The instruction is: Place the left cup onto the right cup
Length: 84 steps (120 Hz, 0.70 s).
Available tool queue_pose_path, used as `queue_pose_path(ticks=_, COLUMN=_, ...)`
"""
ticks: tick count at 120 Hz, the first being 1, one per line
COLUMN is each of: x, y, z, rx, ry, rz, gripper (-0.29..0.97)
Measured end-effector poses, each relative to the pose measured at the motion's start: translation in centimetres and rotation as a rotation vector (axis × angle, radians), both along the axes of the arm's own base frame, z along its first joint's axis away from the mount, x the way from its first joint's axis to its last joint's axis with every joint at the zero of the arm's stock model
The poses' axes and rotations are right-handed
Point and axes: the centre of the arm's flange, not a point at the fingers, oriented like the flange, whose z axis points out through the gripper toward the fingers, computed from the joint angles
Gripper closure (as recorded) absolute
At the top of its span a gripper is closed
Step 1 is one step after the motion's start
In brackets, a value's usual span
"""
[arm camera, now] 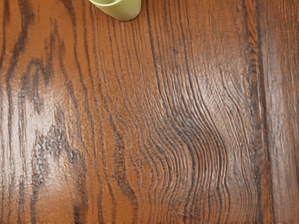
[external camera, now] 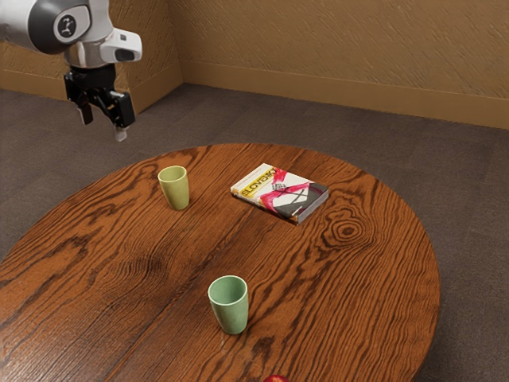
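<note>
A yellow-green cup (external camera: 174, 187) stands upright on the round wooden table (external camera: 103, 263), toward the back on the exterior view's left. Nearer the front edge stands a mint-green cup (external camera: 228, 303), also upright. My gripper (external camera: 102, 127) hangs high above the table's back left rim, up and to the left of the yellow-green cup. Its fingers are apart with nothing between them. In the wrist view a part of the yellow-green cup (arm camera: 117, 7) shows at the picture's edge over bare wood (arm camera: 154, 130).
A book (external camera: 280, 192) with a white, red and grey cover lies flat to the right of the yellow-green cup. A small red thing (external camera: 276, 380) peeks in at the table's front edge. Grey floor and tan walls surround the table.
</note>
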Motion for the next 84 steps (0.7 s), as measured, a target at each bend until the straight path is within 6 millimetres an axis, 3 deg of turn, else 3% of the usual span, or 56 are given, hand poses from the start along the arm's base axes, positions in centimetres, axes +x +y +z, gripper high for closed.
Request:
queue_pose_path(ticks=25, x=0.2, y=0.1, z=-1.0, rx=-0.001, ry=0.021, rz=0.011, gripper=0.00)
queue_pose_path(ticks=48, x=1.8, y=2.0, z=-4.1, rx=0.003, ry=0.064, rz=0.048, gripper=0.00)
queue_pose_path(ticks=58, x=2.9, y=2.6, z=-6.4, rx=-0.003, ry=0.093, rz=0.061, gripper=0.00)
queue_pose_path(ticks=84, x=5.5, y=0.2, z=-10.3, rx=-0.122, ry=0.089, rz=0.057, gripper=0.00)
